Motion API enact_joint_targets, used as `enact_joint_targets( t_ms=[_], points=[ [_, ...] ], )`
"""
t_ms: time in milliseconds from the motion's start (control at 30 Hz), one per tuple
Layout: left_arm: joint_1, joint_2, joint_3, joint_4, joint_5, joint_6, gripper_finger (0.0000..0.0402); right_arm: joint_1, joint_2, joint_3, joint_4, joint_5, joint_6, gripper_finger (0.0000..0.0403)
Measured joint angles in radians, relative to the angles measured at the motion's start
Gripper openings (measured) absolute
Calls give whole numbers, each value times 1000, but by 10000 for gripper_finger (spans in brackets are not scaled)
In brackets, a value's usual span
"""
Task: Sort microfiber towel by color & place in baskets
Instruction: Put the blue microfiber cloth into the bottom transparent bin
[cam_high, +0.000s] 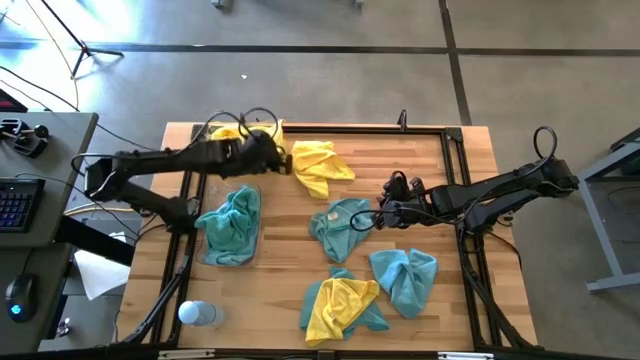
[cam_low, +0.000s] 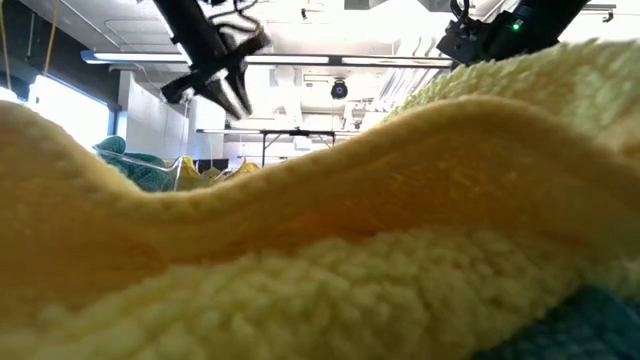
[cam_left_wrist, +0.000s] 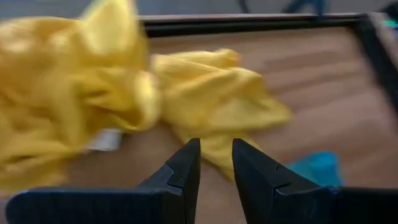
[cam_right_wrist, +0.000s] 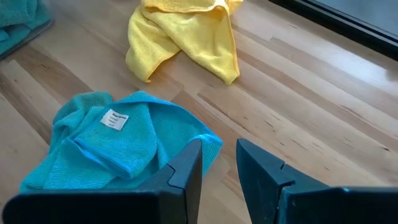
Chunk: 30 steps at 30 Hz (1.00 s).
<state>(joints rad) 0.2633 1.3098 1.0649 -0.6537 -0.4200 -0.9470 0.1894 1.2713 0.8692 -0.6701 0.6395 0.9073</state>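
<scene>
My left gripper (cam_high: 279, 158) hovers open between the far-left basket holding yellow towels (cam_high: 230, 131) and a loose yellow towel (cam_high: 320, 166) lying on the table; in its wrist view the narrowly parted fingers (cam_left_wrist: 216, 149) point at that towel (cam_left_wrist: 217, 99). My right gripper (cam_high: 374, 219) is open just above the right edge of a crumpled teal towel (cam_high: 338, 226) at the table's middle, seen in its wrist view (cam_right_wrist: 118, 140) with a white label. A clear basket (cam_high: 212, 260) at the left holds teal towels (cam_high: 232, 218). More towels lie near the near edge.
A teal towel (cam_high: 405, 280) and a yellow towel on a teal one (cam_high: 340, 305) lie near the table's near edge. A pale bottle (cam_high: 198, 313) lies at the near-left corner. A black metal frame (cam_high: 455, 160) rims the table. A yellow towel (cam_low: 320, 250) fills the low view.
</scene>
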Motion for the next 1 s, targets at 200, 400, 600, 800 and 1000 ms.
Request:
enact_joint_targets(
  t_ms=[200, 400, 600, 800, 1000],
  points=[
    [-159, 43, 51, 48, -14, -63, 83, 0, 0, 0, 0, -4, -50, 93],
    [-267, 202, 220, 26, -39, -72, 83, 0, 0, 0, -2, -46, -103, 93],
    [-319, 418, 474, -150, -38, -72, 83, 0, 0, 0, -67, -97, -172, 93],
    [-326, 591, 623, -163, 15, -74, 83, 2, 0, 0, -178, -196, -106, 93],
    [-321, 714, 642, -134, 91, -121, 83, 54, 0, 0, -327, -248, 35, 93]
  ],
)
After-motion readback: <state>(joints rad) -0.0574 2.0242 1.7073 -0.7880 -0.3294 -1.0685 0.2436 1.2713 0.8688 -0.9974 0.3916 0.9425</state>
